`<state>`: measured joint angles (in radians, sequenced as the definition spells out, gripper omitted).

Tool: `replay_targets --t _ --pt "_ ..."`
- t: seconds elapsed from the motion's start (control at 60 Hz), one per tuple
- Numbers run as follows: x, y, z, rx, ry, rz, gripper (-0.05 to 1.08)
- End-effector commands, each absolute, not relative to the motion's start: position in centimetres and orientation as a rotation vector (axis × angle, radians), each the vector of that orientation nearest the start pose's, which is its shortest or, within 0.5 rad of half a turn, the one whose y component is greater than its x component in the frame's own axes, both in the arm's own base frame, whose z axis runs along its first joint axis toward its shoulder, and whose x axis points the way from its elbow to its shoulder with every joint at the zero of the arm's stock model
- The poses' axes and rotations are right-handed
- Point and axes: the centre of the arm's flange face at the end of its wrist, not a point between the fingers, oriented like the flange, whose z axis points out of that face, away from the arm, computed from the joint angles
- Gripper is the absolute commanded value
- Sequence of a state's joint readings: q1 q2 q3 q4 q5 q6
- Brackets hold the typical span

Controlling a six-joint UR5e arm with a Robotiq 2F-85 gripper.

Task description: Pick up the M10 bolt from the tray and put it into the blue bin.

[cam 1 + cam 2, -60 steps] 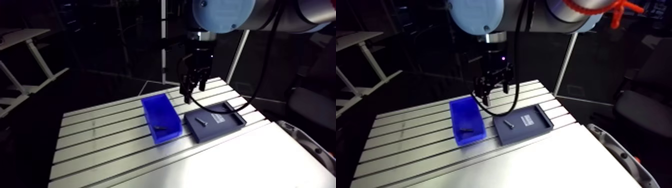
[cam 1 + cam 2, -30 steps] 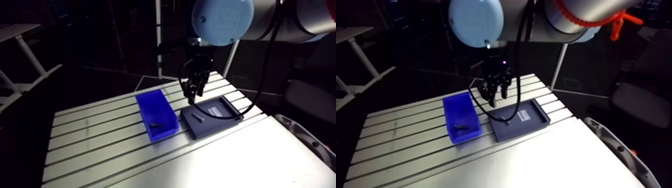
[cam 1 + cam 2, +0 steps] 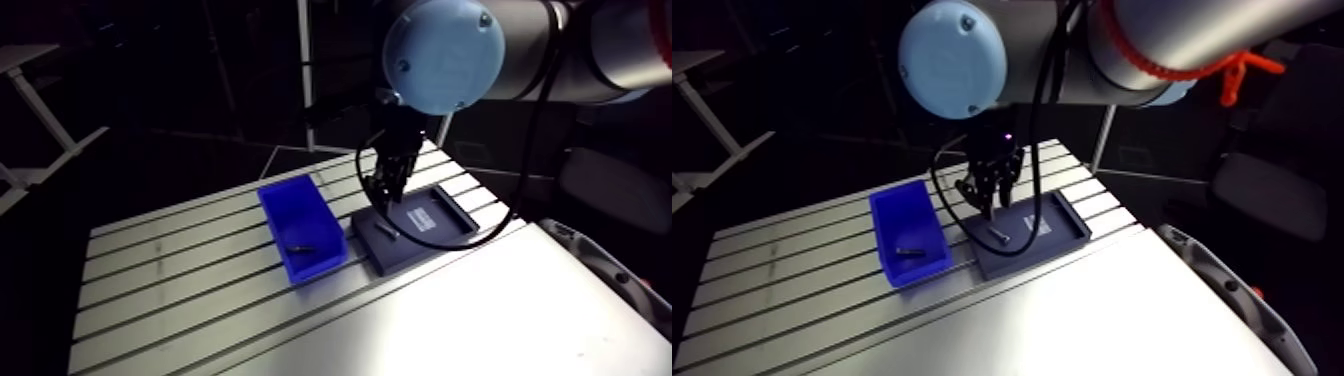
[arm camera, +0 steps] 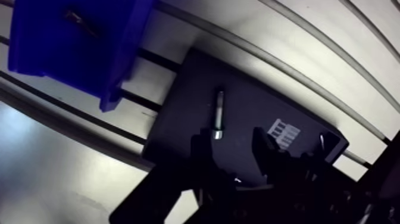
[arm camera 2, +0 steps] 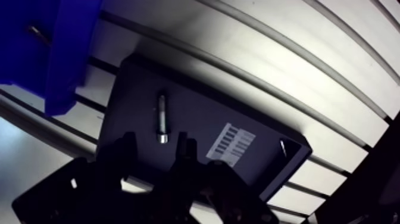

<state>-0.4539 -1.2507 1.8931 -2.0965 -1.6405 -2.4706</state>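
The M10 bolt (image 4: 219,113) lies on the dark tray (image 4: 184,89), its head towards my gripper. My gripper (image 4: 232,149) hangs low over the tray, fingers apart, nothing between them; the bolt's head sits just ahead of the gap. In the arm view the gripper (image 3: 378,190) stands over the tray (image 3: 440,235), a little above the bolt (image 3: 388,230). The blue bin (image 3: 275,212) stands beside the tray with another dark bolt (image 3: 298,246) inside.
A white barcode label (image 4: 283,132) is stuck on the tray floor beside the gripper, and a small pale item (image 4: 322,140) lies in the tray's corner. Tray and bin rest on the slotted aluminium table (image 3: 170,270), whose smooth plate (image 3: 480,320) reaches the near edge.
The gripper has come down towards the bolt. Its fingers have drawn closer together. The arm camera has shifted too.
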Motion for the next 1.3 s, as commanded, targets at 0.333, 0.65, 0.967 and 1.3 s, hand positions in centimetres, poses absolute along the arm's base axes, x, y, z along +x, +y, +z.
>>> replay_targets --t 0.333,0.65,0.967,1.3 --pt "-53.0 11.9 20.0 -0.653 2.909 -0.06 0.53" --pt "-53.3 12.0 18.7 -0.671 2.919 -0.04 0.53" --pt "-53.3 11.9 18.3 -0.672 2.914 -0.048 0.52" --pt "-53.2 11.7 18.0 -0.665 2.912 -0.053 0.52"
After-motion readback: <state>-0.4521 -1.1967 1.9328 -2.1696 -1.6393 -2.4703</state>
